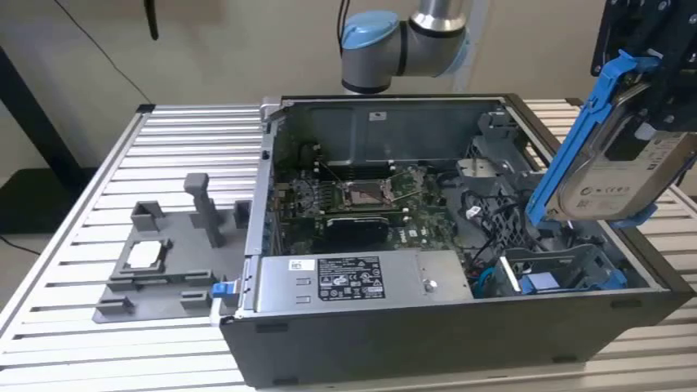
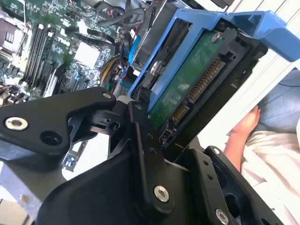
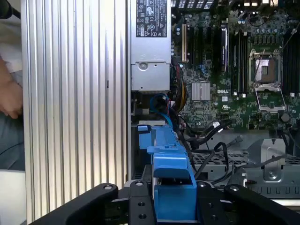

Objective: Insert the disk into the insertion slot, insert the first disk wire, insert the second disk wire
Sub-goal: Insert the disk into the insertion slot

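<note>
Arm is seen entering from the top of the exterior view. Its black gripper is positioned high over the end of the open computer case at the exterior view's right. The jaws are closed on the disk, which is pinched at its upper end. In the first wrist view the blue carrier is clamped between the black fingers.

The disk is held in the air, steeply tilted, above and apart from the insertion slot, a grey sheet-metal cage in the case's near corner.

- Disk body: flat, silver-grey, framed in bright blue plastic.
- Underside, second wrist view: a green circuit board and a connector row are exposed.
- Labels: a white printed label is noted on the disk face, and a black-and-white one on the power supply.
- Table: ribbed aluminium.
</note>
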